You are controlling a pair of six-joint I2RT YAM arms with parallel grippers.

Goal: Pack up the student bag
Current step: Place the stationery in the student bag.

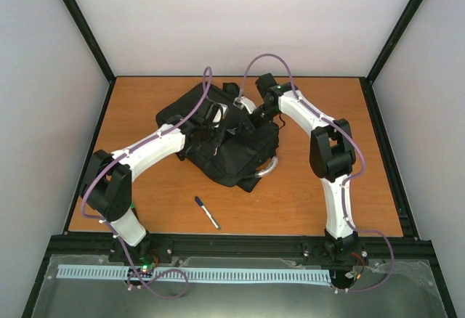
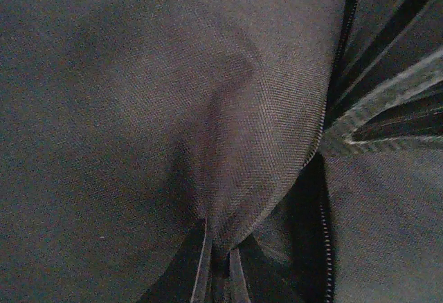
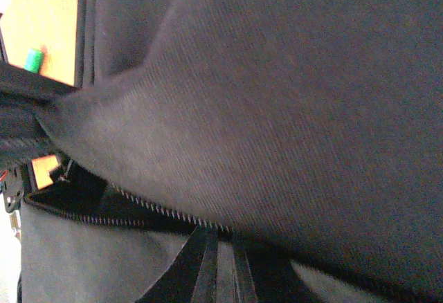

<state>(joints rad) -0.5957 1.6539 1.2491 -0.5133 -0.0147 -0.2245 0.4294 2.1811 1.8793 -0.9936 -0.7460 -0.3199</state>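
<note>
Looking down from the overhead cam, I had the student bag (image 1: 232, 155) lying slumped toward the back-middle of the table (image 1: 357, 180), its grey handle (image 1: 270, 168) curling out on the near right side. Both arms were reaching in over it, one from each side. The left gripper (image 1: 212, 117) was down on the bag's upper left part. On that wrist cam its fingers (image 2: 201, 272) were pressed almost together with a puffed-up fold of the black fabric pinched between them, and a zipper (image 2: 325, 248) ran just to the right. The right gripper (image 1: 252, 120) sat close beside it on the bag. Its fingers (image 3: 208, 265) were squeezed in tight on a ridge of fabric too, right by a line of zipper teeth (image 3: 138, 205). A pen (image 1: 207, 213) lay on the wood nearer the front, apart from the bag.
</note>
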